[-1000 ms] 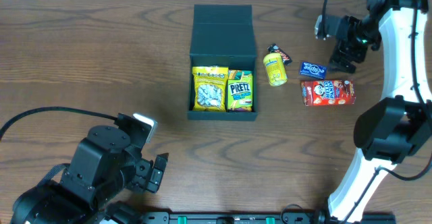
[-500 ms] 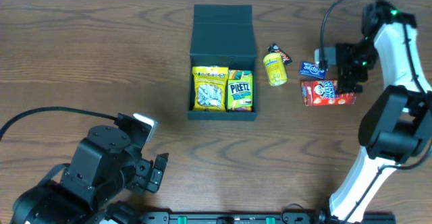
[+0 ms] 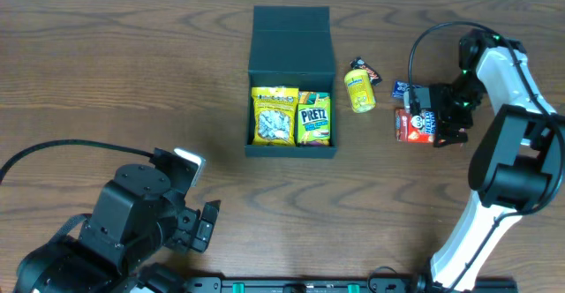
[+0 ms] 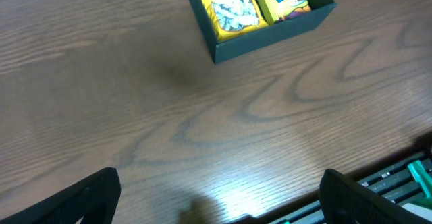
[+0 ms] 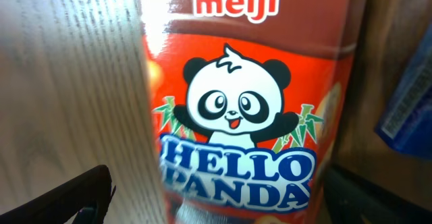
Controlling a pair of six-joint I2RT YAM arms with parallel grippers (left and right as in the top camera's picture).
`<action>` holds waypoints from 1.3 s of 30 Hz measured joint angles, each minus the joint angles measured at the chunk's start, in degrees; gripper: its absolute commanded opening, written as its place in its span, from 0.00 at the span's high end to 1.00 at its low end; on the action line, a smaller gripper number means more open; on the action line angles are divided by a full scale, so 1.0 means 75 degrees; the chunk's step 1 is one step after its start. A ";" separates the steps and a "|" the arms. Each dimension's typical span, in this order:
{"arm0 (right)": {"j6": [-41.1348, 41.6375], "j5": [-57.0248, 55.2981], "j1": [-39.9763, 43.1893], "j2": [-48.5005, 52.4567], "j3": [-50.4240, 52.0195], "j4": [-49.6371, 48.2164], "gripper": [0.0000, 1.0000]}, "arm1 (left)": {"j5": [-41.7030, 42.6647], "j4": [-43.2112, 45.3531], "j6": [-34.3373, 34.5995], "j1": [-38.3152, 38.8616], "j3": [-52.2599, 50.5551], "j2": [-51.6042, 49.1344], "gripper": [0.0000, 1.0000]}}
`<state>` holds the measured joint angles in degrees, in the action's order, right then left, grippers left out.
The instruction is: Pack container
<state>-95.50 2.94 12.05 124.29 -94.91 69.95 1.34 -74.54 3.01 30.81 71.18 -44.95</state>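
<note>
Since the earlier frame the right end effector [image 3: 434, 122] has travelled in from the far right of the surface [image 3: 115, 81] and now sits over the red Hello Panda box [image 3: 406, 125]. The left arm has not moved.

Nearest the robot base, the left end effector [image 4: 223, 207] hovers above bare wood with its fingers [image 4: 88, 197] spread wide, holding nothing.

Further out, at mid-surface, the container [image 3: 291, 151] lies with its hinged lid [image 3: 291, 41] folded back on the far side. Its near half holds two items side by side: a yellow snack bag [image 3: 274, 115] on the left and a green-and-yellow Pretz packet [image 3: 314, 119] on the right. The left wrist view shows the container's front wall [image 4: 270, 38] and both packets inside it.

To the right of the container, apart from it, stands a small yellow pack [image 3: 359, 91], with a dark wrapper [image 3: 365, 69] just beyond it. A blue packet [image 3: 402, 88] lies just beyond the Hello Panda box.

In the right wrist view the Hello Panda box [image 5: 243, 116] fills the frame, with one spread finger [image 5: 74, 197] at each lower corner. Contact with the box cannot be determined.
</note>
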 measured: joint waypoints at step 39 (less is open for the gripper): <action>0.1145 -0.0114 -0.0047 -0.0210 0.1064 -0.2078 0.24 | 0.0000 -0.0009 0.0000 0.0000 0.0000 0.0000 0.05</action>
<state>-86.91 2.09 11.70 122.72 -86.94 54.37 1.34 -74.61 3.01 30.81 71.18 -44.95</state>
